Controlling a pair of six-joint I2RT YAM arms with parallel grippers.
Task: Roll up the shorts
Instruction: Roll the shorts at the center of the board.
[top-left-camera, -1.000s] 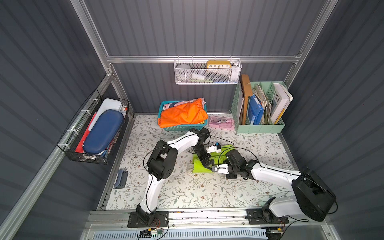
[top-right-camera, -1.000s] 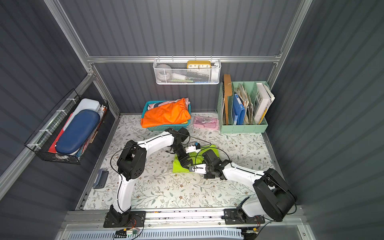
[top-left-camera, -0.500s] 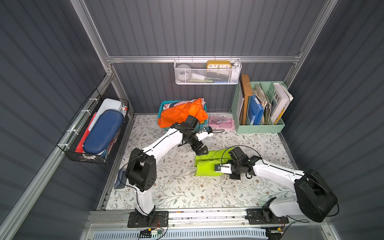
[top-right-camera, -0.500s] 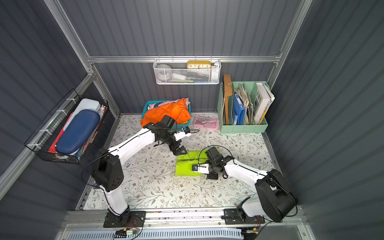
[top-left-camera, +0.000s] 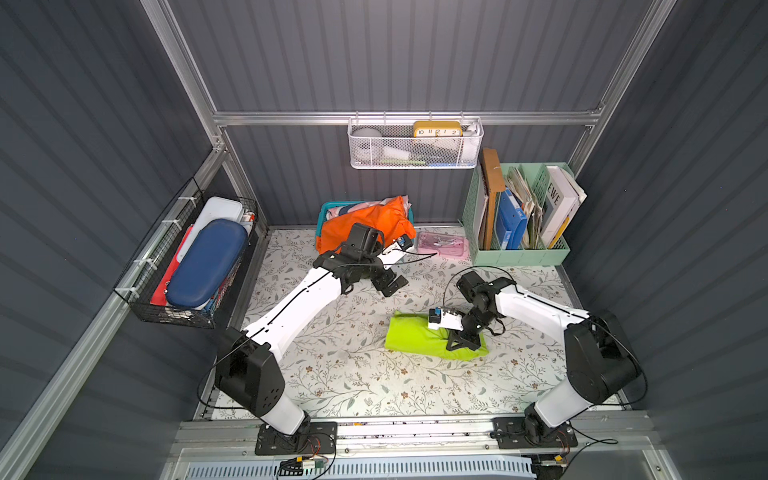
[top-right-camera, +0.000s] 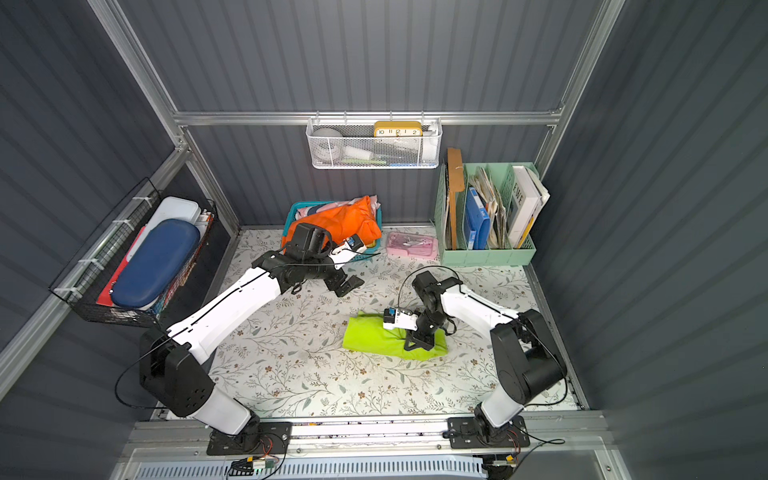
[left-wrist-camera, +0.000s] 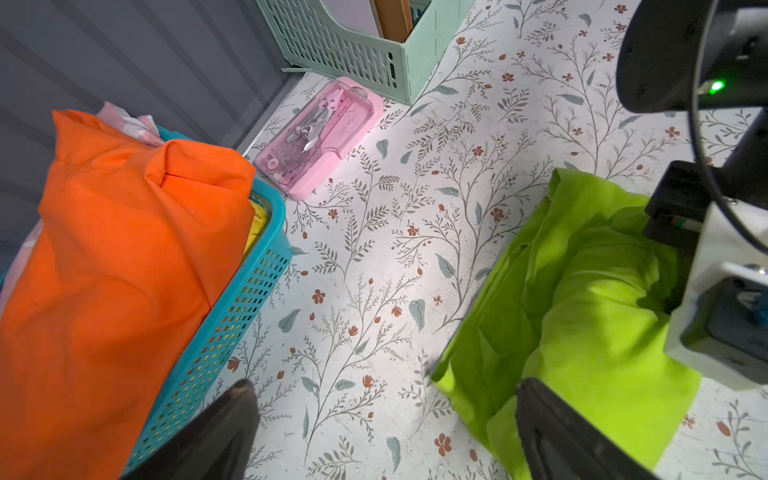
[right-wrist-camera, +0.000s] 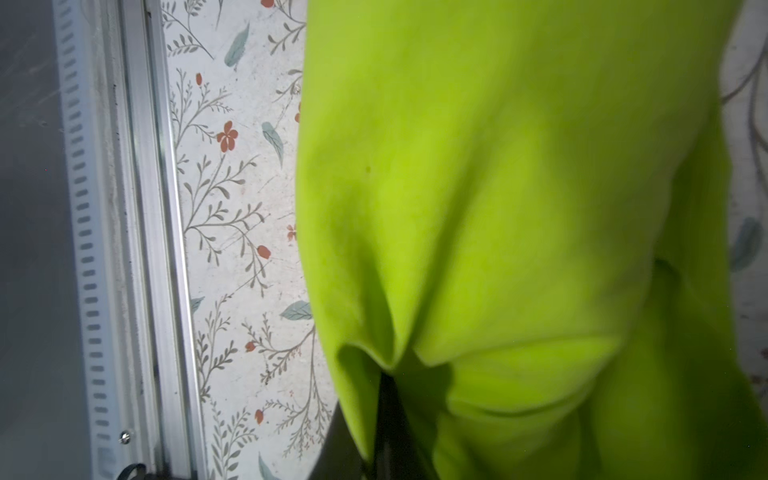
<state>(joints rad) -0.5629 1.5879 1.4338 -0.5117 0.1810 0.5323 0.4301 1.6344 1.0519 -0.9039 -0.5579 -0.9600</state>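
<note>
The left arm (top-left-camera: 291, 311) and right arm (top-left-camera: 536, 307) are white between bulky black joint housings (top-left-camera: 598, 365). Thin black cables (left-wrist-camera: 693, 108) loop along both. Each wrist camera (top-left-camera: 442, 320) is a white block with a blue spot. The left gripper (top-left-camera: 397, 286) is black, with tapered fingers (left-wrist-camera: 232, 428). Black base plates (top-left-camera: 270, 444) carry red wires (top-left-camera: 314, 444). A green light (left-wrist-camera: 715, 86) glows on one joint.

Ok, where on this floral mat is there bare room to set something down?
Widest bare patch: the floral mat between the shorts and the front rail. Another lies between the shorts and the teal basket, though the open left gripper hangs over it. Crowded: the back edge, with basket, pink case and file organizer, and around the right gripper pinching the shorts.
</note>
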